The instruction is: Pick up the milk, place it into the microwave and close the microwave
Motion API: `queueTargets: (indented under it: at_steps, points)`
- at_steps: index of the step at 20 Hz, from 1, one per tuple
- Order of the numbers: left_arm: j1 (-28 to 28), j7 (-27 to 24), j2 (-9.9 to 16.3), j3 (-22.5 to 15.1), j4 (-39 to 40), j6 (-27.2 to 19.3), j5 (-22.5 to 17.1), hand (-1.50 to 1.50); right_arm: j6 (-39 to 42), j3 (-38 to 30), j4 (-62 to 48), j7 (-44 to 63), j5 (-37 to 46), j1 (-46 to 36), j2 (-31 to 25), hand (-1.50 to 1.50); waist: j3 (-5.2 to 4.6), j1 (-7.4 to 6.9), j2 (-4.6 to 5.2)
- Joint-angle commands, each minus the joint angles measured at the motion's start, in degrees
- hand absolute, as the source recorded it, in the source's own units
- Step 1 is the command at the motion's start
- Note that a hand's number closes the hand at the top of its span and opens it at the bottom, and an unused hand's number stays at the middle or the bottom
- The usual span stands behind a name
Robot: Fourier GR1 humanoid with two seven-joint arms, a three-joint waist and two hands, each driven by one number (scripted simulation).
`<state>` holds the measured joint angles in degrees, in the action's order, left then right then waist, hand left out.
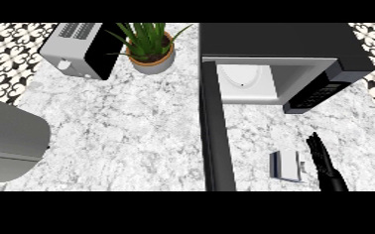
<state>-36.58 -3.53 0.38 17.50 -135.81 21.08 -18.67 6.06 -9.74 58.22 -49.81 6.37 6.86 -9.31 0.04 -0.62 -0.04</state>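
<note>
— Where's the milk?

— The milk carton (287, 165) lies on the counter (124, 124) at lower right, below the open microwave (275, 64) and right of its door (217, 139).

— And my hand?

— My right hand (324, 164) is just beside the carton, fingers straight, holding nothing. The left is out of view.

— How should I grip it?

— I'd judge it light and crushable; I'd take it across its flat sides.
</note>
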Motion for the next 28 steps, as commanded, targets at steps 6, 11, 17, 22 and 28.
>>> queueTargets:
  at_steps: [6, 11, 17, 22, 28]
  points:
    - [-5.2, -1.8, -0.4, 1.3, -5.0, 1.6, -4.9, -1.5, -1.1, -2.0, -14.9, -5.5, 1.6, -10.4, -2.0, -1.5, 0.01, -0.55, -0.04]
    - [-7.5, -1.5, -0.4, -3.9, -7.4, -0.3, -3.7, -1.5, -1.1, -0.6, -20.6, -13.3, 3.9, -11.4, -2.1, 1.5, 0.04, -0.57, -0.05]
    - [-3.3, -1.0, 0.0, -0.5, -4.4, 0.0, -4.4, -1.5, -3.9, -0.9, -22.4, -19.4, 4.3, -13.7, 0.4, 1.5, 0.04, -0.21, 0.01]
    - [-7.1, -2.1, -0.3, -1.4, -6.2, 1.3, -5.1, -1.5, -1.1, -5.5, -24.6, -14.7, 0.2, -20.2, -4.1, 1.5, 0.08, -0.87, 0.03]
    - [-3.7, -1.3, -0.3, 0.0, -3.9, 1.7, -5.7, -1.5, 1.8, -3.6, -26.4, -13.7, 0.6, -24.4, -3.5, 1.5, 0.03, -0.34, 0.05]
